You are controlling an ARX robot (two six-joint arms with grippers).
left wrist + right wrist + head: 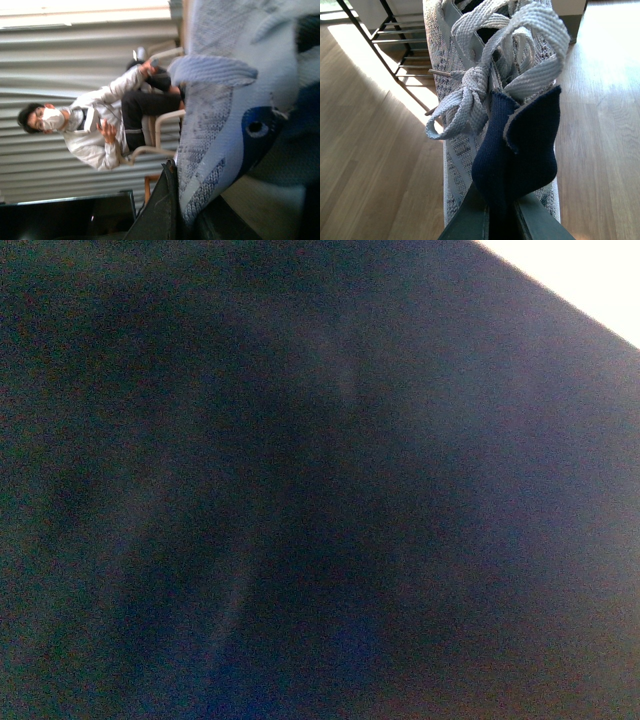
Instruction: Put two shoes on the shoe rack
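Front view: dark, so I read nothing from it.
Right claw [500, 202]: clamped together on the navy tongue of the laced shoe [462, 155], one dark finger on each side.
Laced shoe: toe points away from me at twelve o'clock, grey laces [485, 75] loose on top, above the wooden floor [370, 165].
Shoe rack [395, 35]: about eleven o'clock from that toe, chrome bars in a black frame.
Left claw [164, 207]: one dark finger lies against the second shoe [220, 100]; I cannot tell whether I grip it.
Beyond the second shoe: a masked seated person [95, 130] before a corrugated wall [75, 55].
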